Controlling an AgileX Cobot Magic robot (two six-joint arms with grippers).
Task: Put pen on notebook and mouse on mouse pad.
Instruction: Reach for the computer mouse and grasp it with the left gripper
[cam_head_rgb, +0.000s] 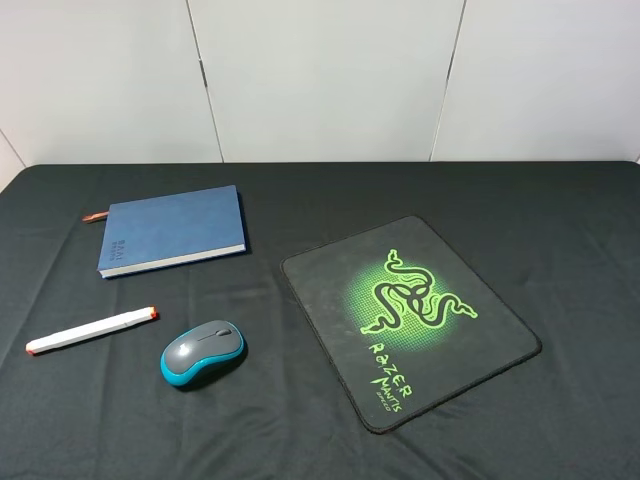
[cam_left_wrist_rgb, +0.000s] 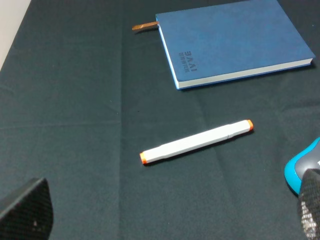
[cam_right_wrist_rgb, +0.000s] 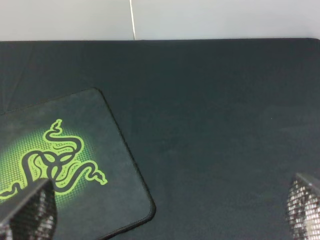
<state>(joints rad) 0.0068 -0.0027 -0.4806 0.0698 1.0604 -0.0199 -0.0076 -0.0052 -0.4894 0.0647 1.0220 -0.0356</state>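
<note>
The white pen (cam_head_rgb: 91, 330) with red-orange tips lies on the black cloth at the left front, a little in front of the closed blue notebook (cam_head_rgb: 173, 230). Right of the pen sits the grey and teal mouse (cam_head_rgb: 203, 352). The black mouse pad (cam_head_rgb: 408, 315) with the green logo lies right of centre, slightly turned. No arm shows in the high view. The left wrist view has the pen (cam_left_wrist_rgb: 196, 142), the notebook (cam_left_wrist_rgb: 232, 41) and the mouse's edge (cam_left_wrist_rgb: 301, 169); my left gripper (cam_left_wrist_rgb: 167, 220) is open above the cloth. My right gripper (cam_right_wrist_rgb: 165, 215) is open beside the pad (cam_right_wrist_rgb: 70, 160).
A black cloth (cam_head_rgb: 560, 230) covers the whole table, with white wall panels (cam_head_rgb: 320, 70) behind its far edge. The notebook's reddish ribbon (cam_head_rgb: 95, 216) sticks out at its far left corner.
</note>
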